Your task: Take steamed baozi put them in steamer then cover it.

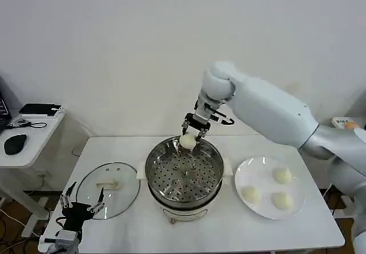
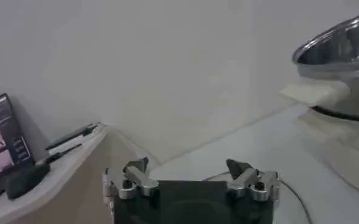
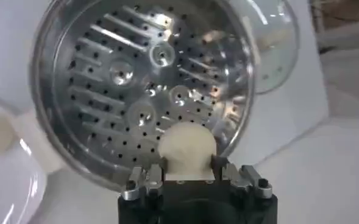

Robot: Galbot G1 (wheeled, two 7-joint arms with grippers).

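Gripping round baozi point(image 1: 187, 142), right gripper point(image 1: 190, 133) over steamer point(image 1: 183, 177)

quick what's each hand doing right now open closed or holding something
Left hand: open, empty, parked by the cover.
Right hand: closed on a baozi, over the far rim of the steamer.

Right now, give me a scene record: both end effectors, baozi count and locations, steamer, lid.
right end effector: shut on a baozi, above the steamer's far rim
left end effector: open, idle near the table's front left corner
baozi on plate: three
baozi in steamer: none on the perforated tray yet
glass lid: off, flat on the table left of the steamer
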